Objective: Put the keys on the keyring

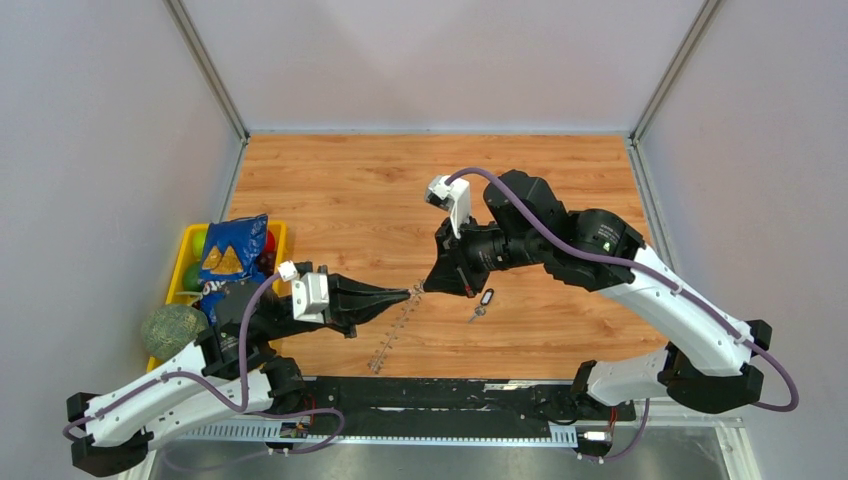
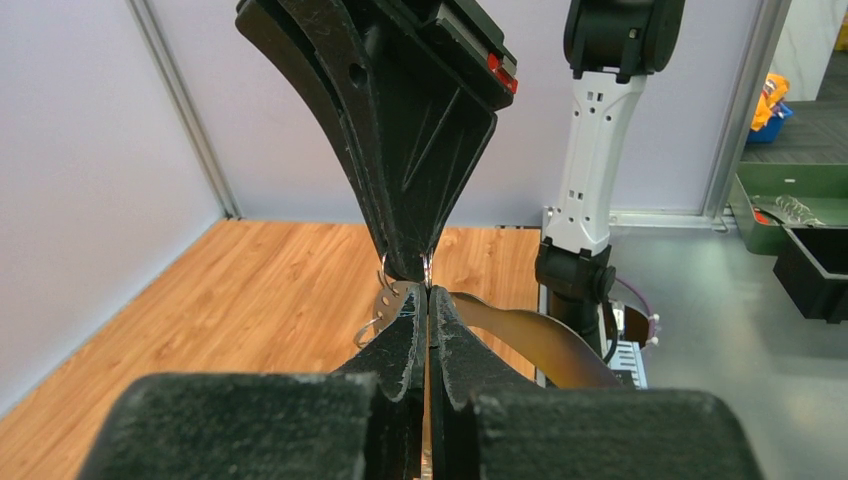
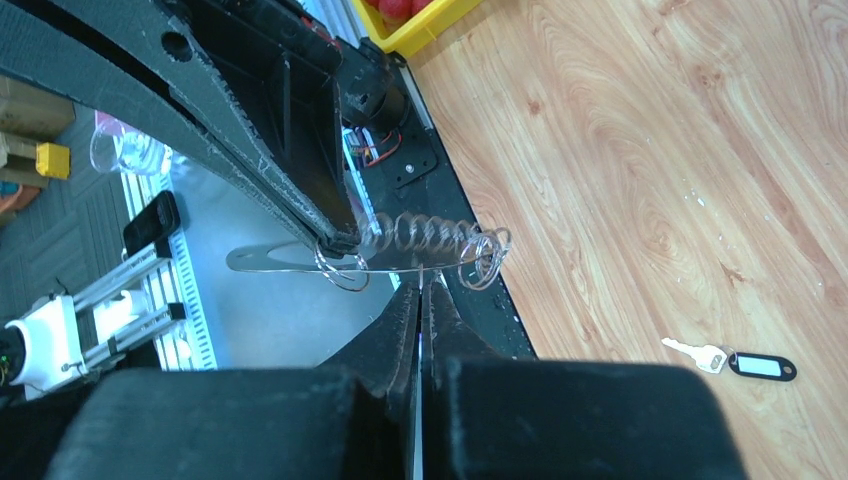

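Observation:
The keyring is a thin grey metal hoop fringed with small split rings. It hangs between both grippers and slants down toward the table's near edge. My left gripper is shut on its upper end, seen in the left wrist view beside a perforated metal tab. My right gripper faces it tip to tip. In the right wrist view it is shut on the hoop's rim, between the small rings. One key lies on the table just right of the grippers, with a black oblong tag and a short silver blade.
A yellow bin at the left table edge holds a blue snack bag and green and red items. A greenish round thing sits beside it. Grey walls close the back and sides. The arms' black base rail runs along the near edge.

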Robot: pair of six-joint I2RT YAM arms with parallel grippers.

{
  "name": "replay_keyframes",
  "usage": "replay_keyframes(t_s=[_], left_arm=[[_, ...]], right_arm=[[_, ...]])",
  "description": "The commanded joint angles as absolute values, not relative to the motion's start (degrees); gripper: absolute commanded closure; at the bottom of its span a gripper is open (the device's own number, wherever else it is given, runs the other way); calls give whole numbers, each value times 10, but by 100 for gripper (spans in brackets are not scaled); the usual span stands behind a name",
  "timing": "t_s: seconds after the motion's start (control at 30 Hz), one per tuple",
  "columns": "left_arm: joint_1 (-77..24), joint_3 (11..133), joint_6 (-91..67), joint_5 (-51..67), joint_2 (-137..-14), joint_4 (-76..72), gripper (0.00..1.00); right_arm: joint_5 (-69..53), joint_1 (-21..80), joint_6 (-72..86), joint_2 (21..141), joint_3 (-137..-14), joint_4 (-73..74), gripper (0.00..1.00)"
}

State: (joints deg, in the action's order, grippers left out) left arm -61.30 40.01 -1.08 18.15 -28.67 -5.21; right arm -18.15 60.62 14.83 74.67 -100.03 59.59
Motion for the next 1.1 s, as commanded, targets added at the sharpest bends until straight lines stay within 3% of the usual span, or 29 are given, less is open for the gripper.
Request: replay_keyframes(t_s=[0.0,0.43,0.73,1.07], left_arm=[[-611,420,-2,194,-271,-87,100],[-611,415,0,219,-256,-77,100],[-611,424,12,252,-236,-44,100],[-611,421,4,301,-207,-19,100]], right_arm=[[-210,608,103,758,-1014,656,100],[-327,610,62,777,-981,665,100],[-349,669,46,800,-964,665,100],[-443,691,29,804,-911,601,100]])
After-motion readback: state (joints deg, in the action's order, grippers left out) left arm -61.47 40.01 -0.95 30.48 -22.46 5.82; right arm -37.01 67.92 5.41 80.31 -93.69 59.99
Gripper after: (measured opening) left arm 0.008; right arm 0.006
